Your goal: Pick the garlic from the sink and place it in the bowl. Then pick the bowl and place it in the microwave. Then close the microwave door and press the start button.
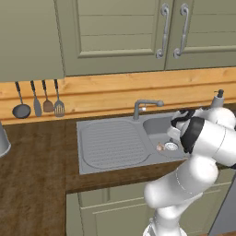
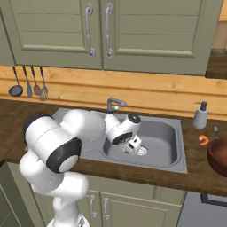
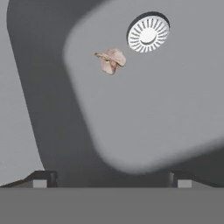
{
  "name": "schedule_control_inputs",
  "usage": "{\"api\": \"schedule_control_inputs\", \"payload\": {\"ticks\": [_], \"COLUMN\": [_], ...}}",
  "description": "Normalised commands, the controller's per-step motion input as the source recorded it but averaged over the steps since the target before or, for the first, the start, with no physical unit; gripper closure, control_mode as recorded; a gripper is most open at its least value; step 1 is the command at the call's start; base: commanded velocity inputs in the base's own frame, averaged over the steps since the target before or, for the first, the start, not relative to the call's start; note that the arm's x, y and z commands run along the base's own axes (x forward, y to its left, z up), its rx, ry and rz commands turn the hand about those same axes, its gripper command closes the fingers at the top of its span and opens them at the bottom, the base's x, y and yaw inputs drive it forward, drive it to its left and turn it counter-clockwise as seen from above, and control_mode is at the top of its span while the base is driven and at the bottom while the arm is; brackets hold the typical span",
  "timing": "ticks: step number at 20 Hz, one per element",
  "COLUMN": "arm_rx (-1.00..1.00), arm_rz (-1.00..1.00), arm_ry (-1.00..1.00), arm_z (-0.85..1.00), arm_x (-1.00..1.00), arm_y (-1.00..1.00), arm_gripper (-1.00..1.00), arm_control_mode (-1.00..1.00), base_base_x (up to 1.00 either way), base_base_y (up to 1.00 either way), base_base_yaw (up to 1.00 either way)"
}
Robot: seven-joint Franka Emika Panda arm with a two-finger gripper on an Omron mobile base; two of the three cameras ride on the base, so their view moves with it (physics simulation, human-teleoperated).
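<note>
The garlic (image 3: 110, 60), a small pale tan bulb, lies on the floor of the sink (image 1: 87, 159) basin, just left of the round metal drain (image 3: 148, 33). From the left base it shows as the garlic (image 1: 160, 147) beside the drain (image 1: 171, 146). My gripper (image 3: 113, 179) hangs over the basin above the garlic, open, its two fingertips (image 3: 43, 179) wide apart with nothing between them. The dark reddish-brown bowl (image 2: 218, 156) stands on the counter right of the sink (image 2: 179, 166). The microwave and its door are out of view.
A curved grey faucet (image 1: 144, 105) rises behind the basin. A soap dispenser (image 2: 200, 116) and a small orange thing (image 2: 203, 140) stand between sink and bowl. Utensils (image 1: 40, 102) hang on the back wall at the left. Cabinets hang overhead.
</note>
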Motion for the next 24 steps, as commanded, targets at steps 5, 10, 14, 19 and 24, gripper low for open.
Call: {"api": "schedule_control_inputs", "payload": {"ticks": [5,10,14,19,24], "arm_rx": [0.02,0.09,0.13,0.15,0.11], "arm_rz": [-0.03,-0.11,-0.17,-0.19,-0.15], "arm_ry": [0.00,0.00,0.00,0.02,0.12], "arm_z": [-0.27,-0.20,-0.21,-0.17,-0.21], "arm_x": [0.26,0.29,0.37,0.40,0.41], "arm_y": [0.21,0.00,0.00,-0.08,-0.02], "arm_gripper": [-1.00,-1.00,-1.00,-1.00,-1.00], "arm_control_mode": [-1.00,-1.00,-1.00,-1.00,-1.00], "base_base_x": [0.00,0.00,0.00,0.00,0.00], "base_base_y": [0.00,0.00,0.00,0.00,0.00], "base_base_yaw": [0.00,0.00,0.00,0.00,0.00]}}
